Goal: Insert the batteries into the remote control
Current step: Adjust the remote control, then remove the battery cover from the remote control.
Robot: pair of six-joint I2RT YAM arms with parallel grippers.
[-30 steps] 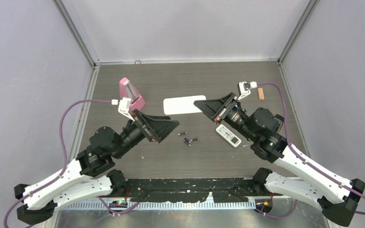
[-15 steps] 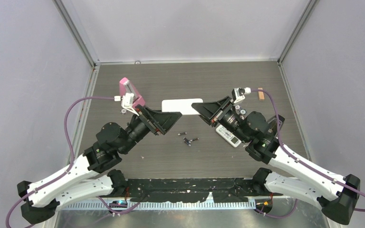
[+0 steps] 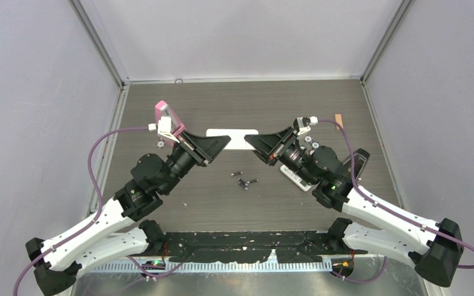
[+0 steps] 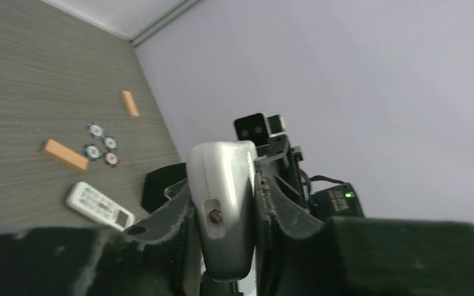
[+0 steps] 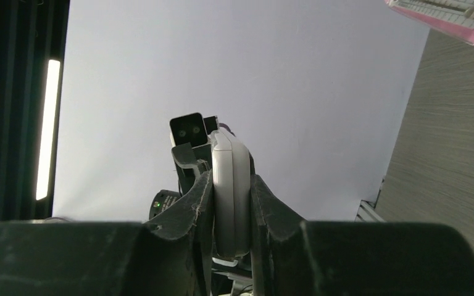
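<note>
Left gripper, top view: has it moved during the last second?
Yes. The left gripper has swung away from the batteries, toward the far wall, and now clamps one end of the remote.

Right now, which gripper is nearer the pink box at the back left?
Left. The left gripper, close beside the pink box, holds one end of the remote control; the right gripper holds the opposite end, farther away.

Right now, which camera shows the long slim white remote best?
Top external: the long slim white remote shows along its length between the left gripper and right gripper. Both wrist views show only a clamped end, edge-on.
</note>
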